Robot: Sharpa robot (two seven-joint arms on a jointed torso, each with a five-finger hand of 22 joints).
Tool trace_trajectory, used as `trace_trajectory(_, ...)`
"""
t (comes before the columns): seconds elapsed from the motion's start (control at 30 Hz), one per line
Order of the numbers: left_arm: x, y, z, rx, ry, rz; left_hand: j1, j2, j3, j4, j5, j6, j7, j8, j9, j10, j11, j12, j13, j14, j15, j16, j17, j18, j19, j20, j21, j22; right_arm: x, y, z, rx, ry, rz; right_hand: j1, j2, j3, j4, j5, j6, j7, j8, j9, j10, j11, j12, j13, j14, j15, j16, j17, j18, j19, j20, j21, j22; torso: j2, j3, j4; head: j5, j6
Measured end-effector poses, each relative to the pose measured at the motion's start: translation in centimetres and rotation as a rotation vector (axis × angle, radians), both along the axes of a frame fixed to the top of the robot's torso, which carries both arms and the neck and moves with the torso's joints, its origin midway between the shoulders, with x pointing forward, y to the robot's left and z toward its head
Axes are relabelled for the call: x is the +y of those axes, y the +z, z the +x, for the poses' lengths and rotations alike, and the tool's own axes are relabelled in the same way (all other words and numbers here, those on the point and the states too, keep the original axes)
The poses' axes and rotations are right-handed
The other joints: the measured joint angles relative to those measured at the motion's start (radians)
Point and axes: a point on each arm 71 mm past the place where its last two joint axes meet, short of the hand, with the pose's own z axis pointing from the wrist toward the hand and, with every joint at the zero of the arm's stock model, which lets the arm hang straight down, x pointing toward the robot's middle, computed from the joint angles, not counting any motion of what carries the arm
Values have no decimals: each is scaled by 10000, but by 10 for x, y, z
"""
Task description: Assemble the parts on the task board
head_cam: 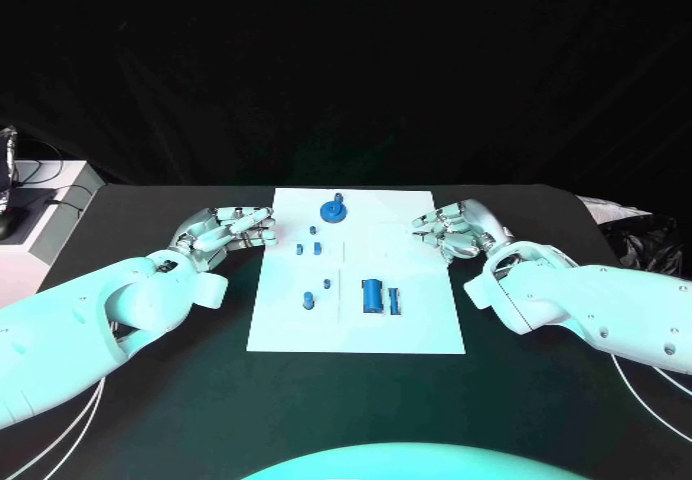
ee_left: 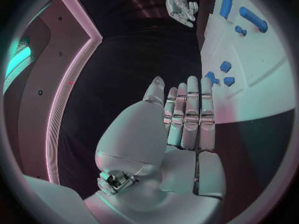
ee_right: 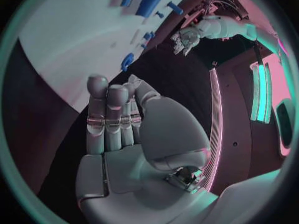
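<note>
The task board [head_cam: 358,330] lies flat in the middle of the black table [head_cam: 548,400], with the blue parts spread over it. A round, wheel-like part [head_cam: 333,210] sits at the far edge. Three small pieces [head_cam: 307,248] cluster just nearer and to the left. Nearer again lie a small peg [head_cam: 307,298] and a tiny piece [head_cam: 327,285], and right of them a blocky part [head_cam: 374,295] with a slim bar [head_cam: 394,299] just beside it.

The left hand [head_cam: 227,232] is in the air off the board's far-left edge, and the right hand [head_cam: 457,230] off its far-right edge. In the wrist views each hand's fingers [ee_left: 186,117] lie close together, the left's nearly straight and the right's bent, curled on nothing. Neither hand holds or touches a part.

Whether the parts are seated in the board or lying loose is too small to tell, so this layout would fit hands poised before assembly as well as hands drawn back after it.

If a pick follows, the small pieces sit close together. A narrow fingertip pinch from above would help avoid knocking the neighbouring pieces. The wheel-like part and the block stand clearer and look easier to take.
</note>
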Motion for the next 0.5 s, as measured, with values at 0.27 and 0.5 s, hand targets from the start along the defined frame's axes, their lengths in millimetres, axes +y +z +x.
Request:
trace_trajectory(0.27, -8, -7, 12, -257, 616, -105, 439, -64, 279, -336, 0, -1108, -292, -41, -55, -472, 183, 0, -19, -948, 496, -748, -746, -155, -793, 394, -728, -860, -20, -7, 30, 330, -950, 1692, 195, 95, -17, -146, -5, -177, 34, 93, -278, -232, 140, -2877, -4185, -1363, 389, -2779, -1508, -327, -1369, 347, -2379, -1806, -231, -93, -109, -7, 441)
trace_trajectory(0.5, -5, -13, 22, -400, 1314, 20, 54, -231, 380, -750, -38, -1602, -318, -60, -79, -1461, 419, 0, -29, -2166, 928, -748, -1690, -155, -1684, 905, -728, -2079, -21, -14, 45, 722, -1182, 2892, 196, 95, -9, -155, -291, -396, 250, -13, -621, 343, 626, -5037, -7910, -2280, 1031, -5277, -3698, -479, -2769, 939, -3351, -2937, -381, -138, -184, 76, 804)
